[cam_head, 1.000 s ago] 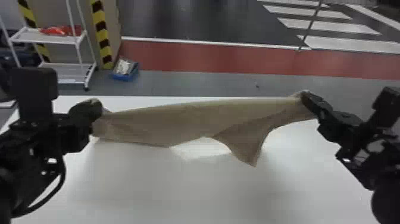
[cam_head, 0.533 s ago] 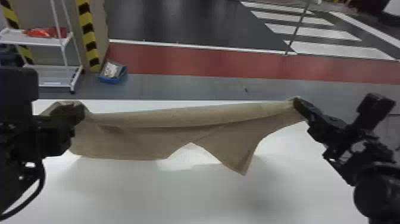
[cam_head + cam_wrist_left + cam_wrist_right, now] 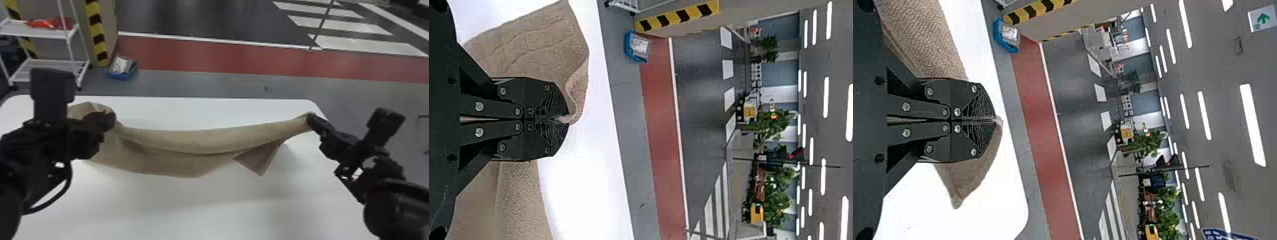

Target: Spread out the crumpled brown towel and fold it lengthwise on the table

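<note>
The grey floor (image 3: 191, 83) beyond the table is being crossed by a red band (image 3: 204, 59), and the darker ground behind it is being marked by white stripes (image 3: 340, 25). The foreground is being taken up by the white table (image 3: 191, 217), above whose far part the brown towel is being held. A white rack (image 3: 41, 33) is being seen at the far left, beside a pillar with yellow and black stripes (image 3: 97, 32).

The brown towel (image 3: 191, 143) is being stretched sideways between the two grippers, its upper edge being bowed downward in the middle. A long rounded fold is being formed along that edge, with a wider flap being spread below it toward the left. Whether the lowest edge is being supported by the table cannot be told. Near the right end, a pointed corner (image 3: 258, 161) is being left hanging below the fold.

One end of the cloth is being pinched by the left gripper (image 3: 108, 120), its jaws being clenched together on the edge (image 3: 570, 119). The other end is being pinched by the right gripper (image 3: 310, 119), its jaws likewise being closed on the cloth.

A blue bin (image 3: 123, 76) is being kept on the floor near the pillar, and red material (image 3: 48, 24) is being borne by the rack's upper shelf.
</note>
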### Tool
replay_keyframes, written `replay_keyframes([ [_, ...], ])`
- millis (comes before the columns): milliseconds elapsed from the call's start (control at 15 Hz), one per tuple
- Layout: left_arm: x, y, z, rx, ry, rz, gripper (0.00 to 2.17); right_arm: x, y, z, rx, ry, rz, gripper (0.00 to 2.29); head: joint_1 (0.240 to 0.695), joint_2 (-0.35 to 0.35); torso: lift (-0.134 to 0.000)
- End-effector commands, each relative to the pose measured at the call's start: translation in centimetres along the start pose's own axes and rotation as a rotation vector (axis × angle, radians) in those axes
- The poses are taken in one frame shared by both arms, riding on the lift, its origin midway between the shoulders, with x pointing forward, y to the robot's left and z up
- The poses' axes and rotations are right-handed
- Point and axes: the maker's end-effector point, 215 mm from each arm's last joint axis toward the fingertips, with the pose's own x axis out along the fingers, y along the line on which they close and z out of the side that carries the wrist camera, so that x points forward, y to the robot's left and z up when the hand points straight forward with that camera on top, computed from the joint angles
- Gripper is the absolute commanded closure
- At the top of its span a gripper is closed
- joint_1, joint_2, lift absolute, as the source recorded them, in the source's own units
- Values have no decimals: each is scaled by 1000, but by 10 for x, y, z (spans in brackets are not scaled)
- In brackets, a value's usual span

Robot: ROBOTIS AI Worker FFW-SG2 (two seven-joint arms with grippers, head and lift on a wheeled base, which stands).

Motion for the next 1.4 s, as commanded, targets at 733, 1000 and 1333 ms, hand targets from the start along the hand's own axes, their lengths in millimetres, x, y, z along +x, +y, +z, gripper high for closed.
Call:
replay_keyframes([
  [733, 117, -122, 21, 72, -144, -54, 9, -44, -69, -50, 57, -2, -131, 2044, 687, -350, -124],
  [1000, 106, -45, -11, 19, -121, 16, 26, -36, -66, -51, 64, -10, -125, 2044, 695, -350, -124],
  [1333, 103, 12, -36, 16, -128, 77, 26, -40, -73, -49, 63, -17, -137, 2040, 695, -298, -124],
])
